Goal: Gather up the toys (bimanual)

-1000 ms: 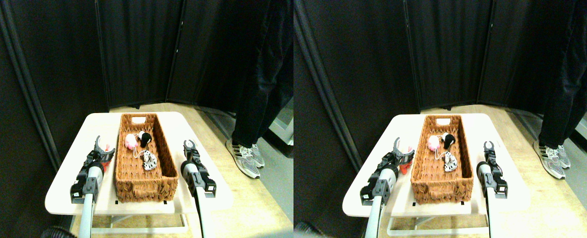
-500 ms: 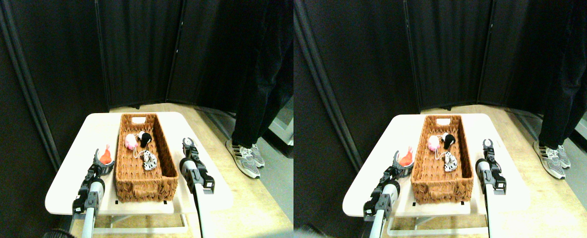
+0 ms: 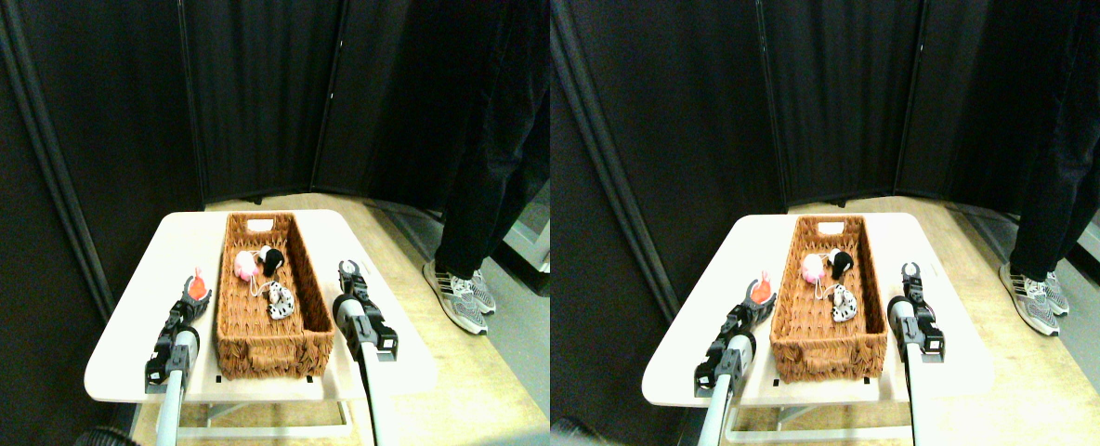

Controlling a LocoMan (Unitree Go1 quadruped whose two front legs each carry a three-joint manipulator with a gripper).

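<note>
Three toys lie in the long brown wicker basket [image 3: 275, 351] at the table's middle: a pink one [image 3: 244, 266], a black one [image 3: 274, 257] and a black-and-white spotted one [image 3: 279, 301]. An orange toy [image 3: 199, 287] sits between the jaws of my left gripper [image 3: 195, 297], just left of the basket's left wall and a little above the table. To the right of the basket my right gripper [image 3: 349, 272] is open with nothing in it, its tips near the basket's right wall.
The white table [image 3: 137, 288] has rounded edges, with wooden floor around it. A person in dark trousers and striped shoes [image 3: 460, 295] stands at the right. Black folding screens [image 3: 253, 93] close off the back and left.
My left gripper, open around the orange toy a second ago, has shut on it and lifted it slightly while the arm drew back. The right gripper has drifted slightly left.
</note>
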